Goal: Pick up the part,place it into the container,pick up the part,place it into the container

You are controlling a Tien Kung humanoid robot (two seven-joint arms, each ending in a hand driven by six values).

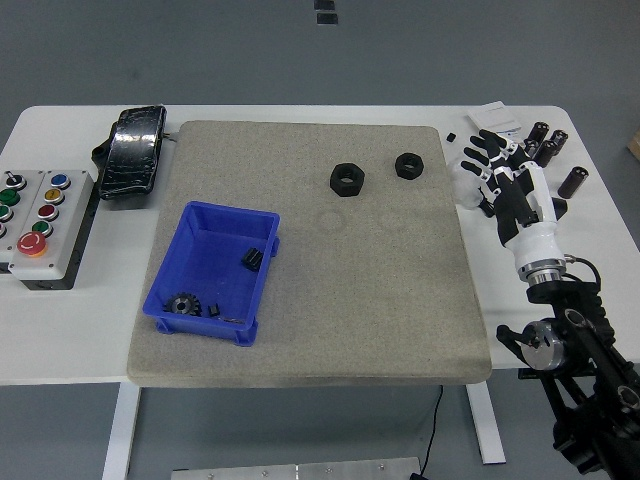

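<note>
Our right hand (505, 180) hangs with fingers spread and empty over the bench's (560, 290) right side, just off the grey mat (380, 300). The two black nuts lie to its left on the mat's far part: the smaller nut (408, 164) nearer the hand, the larger nut (346, 179) beyond it. The blue container (200, 305) sits well apart toward the left, so we judge the next move a leftward reach for the smaller nut.

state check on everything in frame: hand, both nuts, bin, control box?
Right hand: open, fingers spread, holding nothing, over the table's right edge.
Large nut: flat on the mat, untouched.
Small nut: flat on the mat, untouched.
Blue bin: upright, holds a gear and small black parts.
Control box: on the table's left edge.
</note>
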